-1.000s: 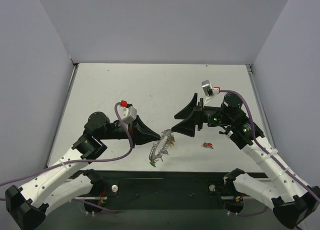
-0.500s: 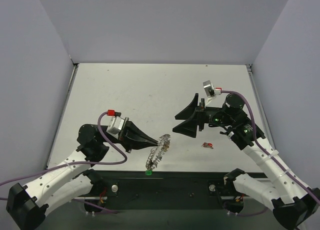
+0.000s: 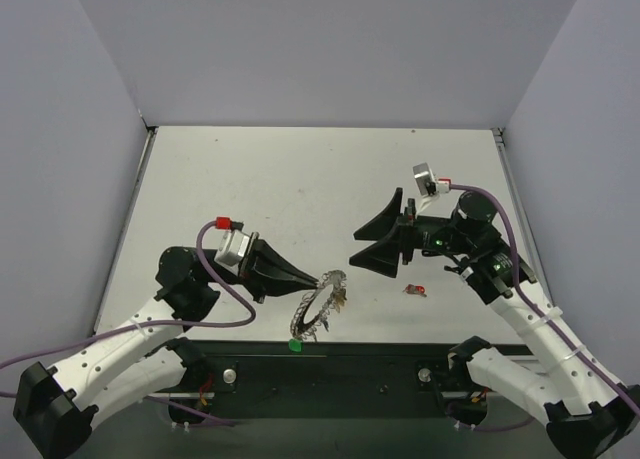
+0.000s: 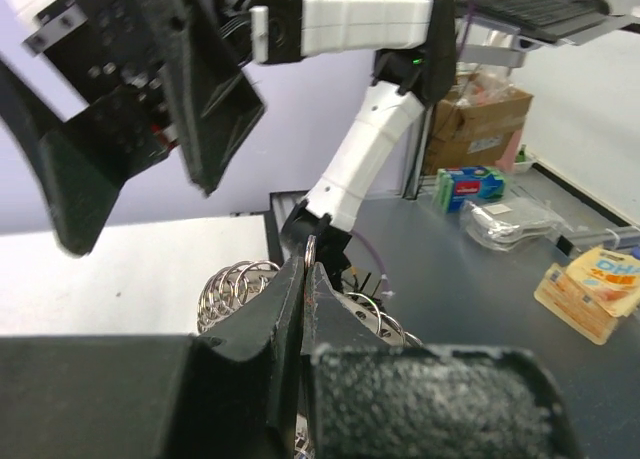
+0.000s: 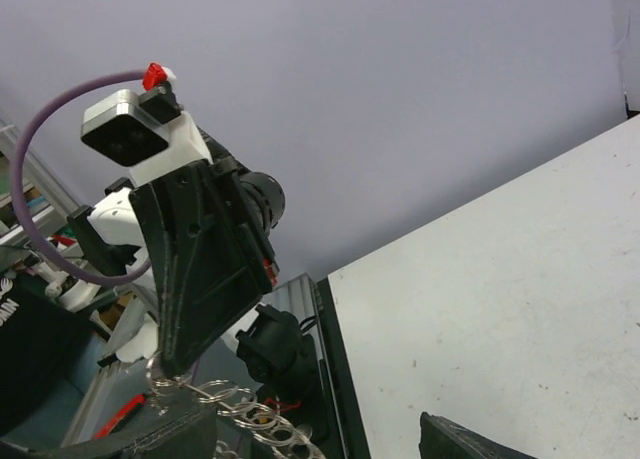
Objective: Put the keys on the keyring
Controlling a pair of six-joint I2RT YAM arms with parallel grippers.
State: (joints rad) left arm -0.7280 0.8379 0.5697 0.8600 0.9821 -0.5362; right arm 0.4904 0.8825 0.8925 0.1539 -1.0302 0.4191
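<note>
My left gripper (image 3: 322,278) is shut on the rim of the keyring (image 3: 314,306), a silvery ring frilly with small loops, and holds it tilted above the table's near edge. In the left wrist view the pads (image 4: 285,299) pinch the ring wire, with loops (image 4: 232,287) on either side. A green tag (image 3: 295,345) shows just below the ring's low end; I cannot tell if it is attached. A red key (image 3: 415,290) lies on the table. My right gripper (image 3: 354,251) is open and empty, right of the ring and apart from it. The ring's loops also show in the right wrist view (image 5: 245,415).
The black front rail (image 3: 380,364) with both arm bases runs along the near edge, right below the ring. Grey walls close the left, back and right sides. The white table (image 3: 320,179) stretches behind the grippers.
My left arm has risen a little and turned, carrying the keyring with it. The right gripper has drifted slightly right, widening the gap. The red key has not moved.
</note>
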